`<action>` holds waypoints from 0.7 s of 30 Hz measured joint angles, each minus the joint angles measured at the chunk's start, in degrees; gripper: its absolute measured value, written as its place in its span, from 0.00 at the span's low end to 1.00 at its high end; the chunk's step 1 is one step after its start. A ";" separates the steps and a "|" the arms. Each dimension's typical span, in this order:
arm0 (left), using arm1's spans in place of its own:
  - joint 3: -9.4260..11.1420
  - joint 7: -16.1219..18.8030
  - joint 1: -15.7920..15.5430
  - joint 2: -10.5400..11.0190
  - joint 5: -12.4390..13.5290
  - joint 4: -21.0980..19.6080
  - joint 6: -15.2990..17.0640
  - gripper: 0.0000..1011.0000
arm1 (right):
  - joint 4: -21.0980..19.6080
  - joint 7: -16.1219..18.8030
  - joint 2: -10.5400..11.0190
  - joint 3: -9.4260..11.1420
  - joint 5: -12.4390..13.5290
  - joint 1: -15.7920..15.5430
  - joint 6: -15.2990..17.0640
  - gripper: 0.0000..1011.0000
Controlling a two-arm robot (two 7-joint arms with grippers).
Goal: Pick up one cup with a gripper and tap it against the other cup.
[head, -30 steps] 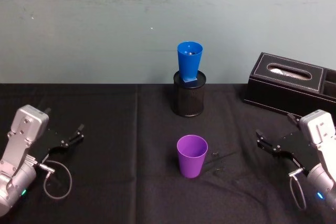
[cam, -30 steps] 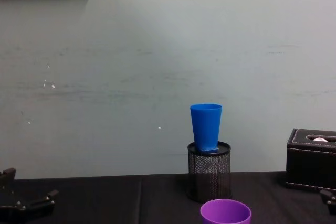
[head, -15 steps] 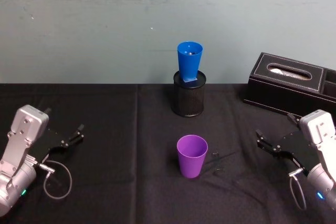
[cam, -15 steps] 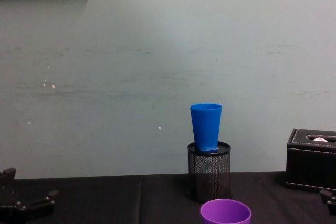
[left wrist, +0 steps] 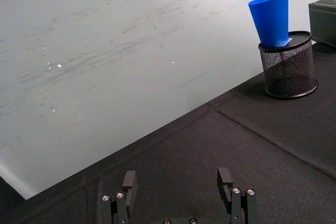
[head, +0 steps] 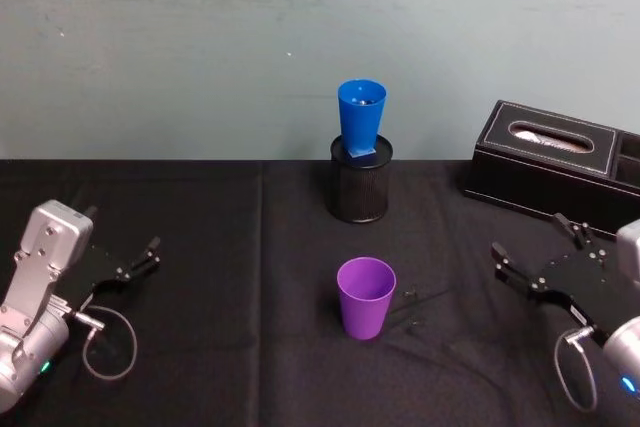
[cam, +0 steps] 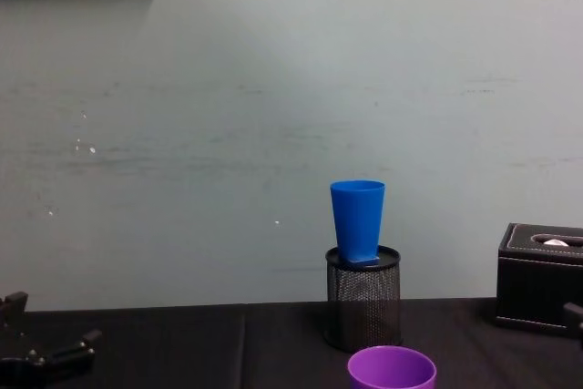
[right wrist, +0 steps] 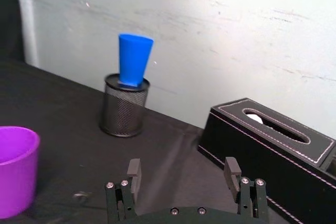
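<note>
Two cups: the purple plastic tumbler [head: 366, 295] stands upright in the middle of the black table cloth [head: 220, 247]; the blue plastic tumbler [head: 360, 119] sits in the top of the black wire-mesh pen pot [head: 360, 190] behind it, well apart; neither cup has moved
Right gripper [head: 528, 235]: mine has slid a little out to my right, away from the purple plastic tumbler; its fingers are spread wide and hold nothing
Left gripper [head: 120, 229]: parked far out on my left, same spot as before; fingers wide apart too, nothing in them
What it means: no cup is picked up yet; I think the grab has not really started; the tap comes after
</note>
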 joint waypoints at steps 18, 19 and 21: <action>0.00 0.00 0.00 0.00 0.00 0.00 0.00 0.99 | -0.43 24.42 2.83 -1.92 9.60 -1.42 -2.29 0.99; 0.00 0.00 0.00 0.00 0.00 0.00 0.00 0.99 | -0.25 24.90 2.67 -2.08 9.60 -1.17 -2.14 0.99; 0.00 0.00 0.00 0.00 0.00 0.00 0.00 0.99 | 0.53 26.36 1.90 -2.69 9.60 -0.01 -1.44 0.99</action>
